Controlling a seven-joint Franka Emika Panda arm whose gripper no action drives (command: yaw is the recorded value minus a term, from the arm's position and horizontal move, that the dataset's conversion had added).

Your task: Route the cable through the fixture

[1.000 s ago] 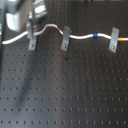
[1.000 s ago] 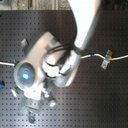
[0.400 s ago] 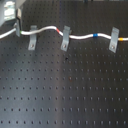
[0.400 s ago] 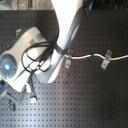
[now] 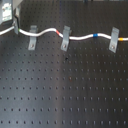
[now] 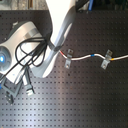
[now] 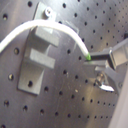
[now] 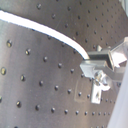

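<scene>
The cable, a thin white cord, runs in soft waves across the far part of the black perforated board in the first exterior view, with a red band near the middle clip and blue and yellow bands further toward the first exterior view's right. Three small grey bent-metal clips stand along it: the fixture on the first exterior view's left, the middle one, and the right clip, each slightly tilted. The cable crosses over the left one and runs through the other two. In the first wrist view the fixture shows flat, blocky steps, the cord arching over it. The gripper sits at the far left edge; its fingers are closed on the cable there. The whole near half of the matte board lies open.
</scene>
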